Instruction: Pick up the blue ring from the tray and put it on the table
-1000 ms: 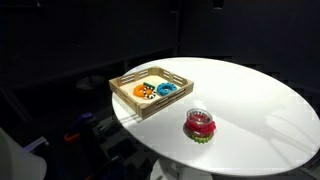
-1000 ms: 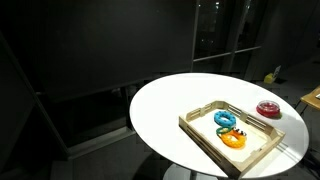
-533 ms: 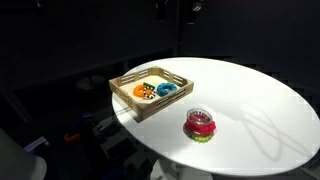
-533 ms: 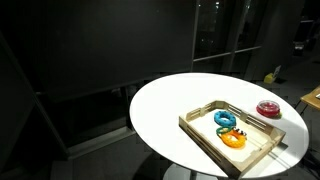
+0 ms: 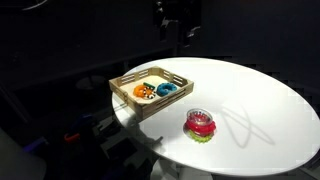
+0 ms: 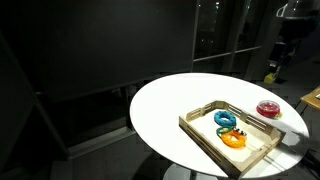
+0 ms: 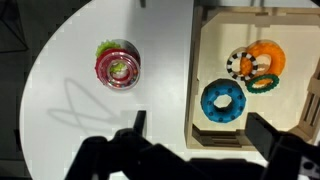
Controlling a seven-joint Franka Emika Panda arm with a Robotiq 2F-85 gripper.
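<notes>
Gripper [image 7: 198,122] spread wide, empty, high above table [image 7: 60,60] and tray [image 7: 196,70]. Blue ring [image 7: 222,100] flat in tray, between the fingers in wrist view, near orange ring [image 7: 268,55]. Red-green stack [image 7: 117,65] on table, apart from tray.

Both exterior views are dim: everything around the table [image 5: 255,95] is near black, while its white top is brightly lit from above and close to washed out. A thin looping shadow [image 5: 240,125] falls on the table beside the ring stack [image 5: 201,124]. The wrist view is bright and sharp over the table, but dark and soft along its lower edge.
</notes>
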